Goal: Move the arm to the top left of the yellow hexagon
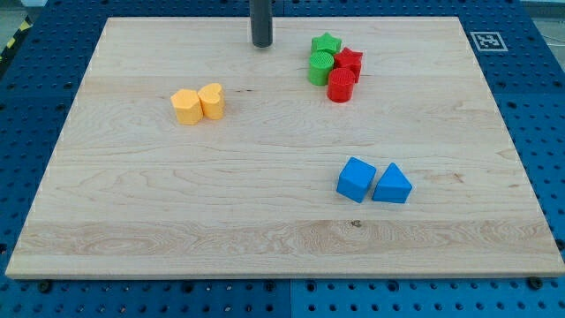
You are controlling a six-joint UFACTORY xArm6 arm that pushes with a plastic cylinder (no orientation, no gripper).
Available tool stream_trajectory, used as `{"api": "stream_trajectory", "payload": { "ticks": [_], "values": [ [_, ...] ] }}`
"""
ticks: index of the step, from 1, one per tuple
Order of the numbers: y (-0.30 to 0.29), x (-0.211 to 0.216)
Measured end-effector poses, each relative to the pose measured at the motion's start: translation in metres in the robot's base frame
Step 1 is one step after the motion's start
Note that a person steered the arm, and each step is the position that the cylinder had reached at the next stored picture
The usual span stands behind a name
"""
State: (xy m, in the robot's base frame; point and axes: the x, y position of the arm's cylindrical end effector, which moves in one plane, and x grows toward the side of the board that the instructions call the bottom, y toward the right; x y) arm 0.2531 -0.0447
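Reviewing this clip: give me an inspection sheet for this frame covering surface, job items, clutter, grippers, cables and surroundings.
Surface: pale wooden board, a small dark knot below the blue cube, no spills seen.
Job's things: yellow hexagon on the view's left, touching a yellow heart on its right side. My tip is near the view's top, well to the upper right of the hexagon and left of the red and green cluster, touching no block.
Clutter: green star, green cylinder, red star and red cylinder bunched together; blue cube beside blue triangle.
Grippers: nothing seen; rod only.
Cables: nothing seen.
Surroundings: blue perforated table; a printed marker at the board's top right corner.
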Motion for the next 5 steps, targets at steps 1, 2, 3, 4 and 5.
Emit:
{"api": "stream_trajectory", "payload": {
  "ticks": [1, 2, 3, 4, 5],
  "values": [
    [-0.017, 0.008],
    [-0.032, 0.021],
    [-0.065, 0.029],
    [-0.094, 0.035],
    [-0.118, 0.060]
  ]
}}
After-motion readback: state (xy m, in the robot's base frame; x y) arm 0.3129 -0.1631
